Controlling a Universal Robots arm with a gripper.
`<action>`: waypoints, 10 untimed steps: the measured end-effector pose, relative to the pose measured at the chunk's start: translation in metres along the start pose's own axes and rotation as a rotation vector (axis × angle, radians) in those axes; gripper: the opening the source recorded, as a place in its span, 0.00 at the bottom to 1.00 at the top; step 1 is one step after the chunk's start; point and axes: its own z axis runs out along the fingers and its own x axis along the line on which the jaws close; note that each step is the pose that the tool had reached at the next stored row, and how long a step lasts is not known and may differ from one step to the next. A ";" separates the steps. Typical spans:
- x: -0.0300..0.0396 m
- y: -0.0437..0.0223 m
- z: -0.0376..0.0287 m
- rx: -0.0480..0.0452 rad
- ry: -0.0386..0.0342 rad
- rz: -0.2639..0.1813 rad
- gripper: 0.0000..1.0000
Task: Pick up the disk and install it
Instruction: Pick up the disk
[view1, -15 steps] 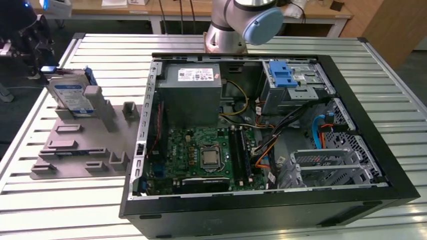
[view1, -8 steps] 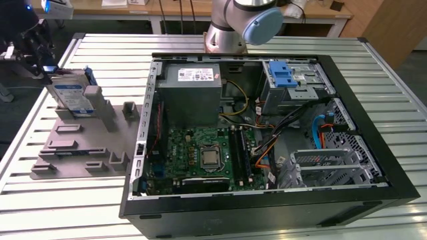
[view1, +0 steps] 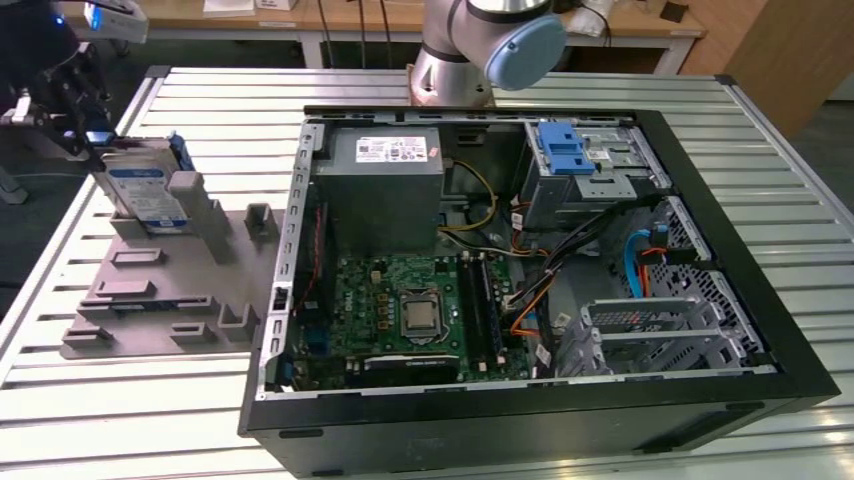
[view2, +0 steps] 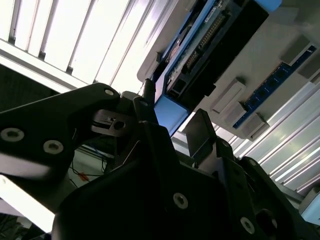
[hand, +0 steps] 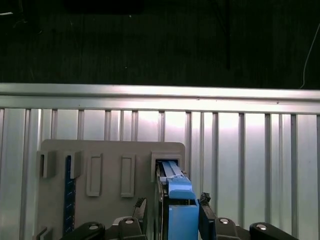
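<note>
Two fingers (hand: 141, 210) are closed, one on each side of the disk (hand: 177, 220), so the gripper (hand: 172, 207) is straddling it and has it clamped. Disk is parked on its edge in a slot of the grey holder (view1: 160, 290) on the slatted table (view1: 120, 420), which is probably why its top edge sticks up free to grab. Open computer case (view1: 801, 340) sits well apart toward the exterior view's right with its side off, presumably so the disk can go in from above.
</note>
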 end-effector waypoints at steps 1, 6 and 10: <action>0.0000 0.0003 0.0010 -0.0001 0.0000 0.000 0.52; -0.0002 0.0012 0.0060 0.0001 0.0000 0.000 0.52; -0.0025 0.0011 0.0076 0.0001 0.0000 0.000 0.52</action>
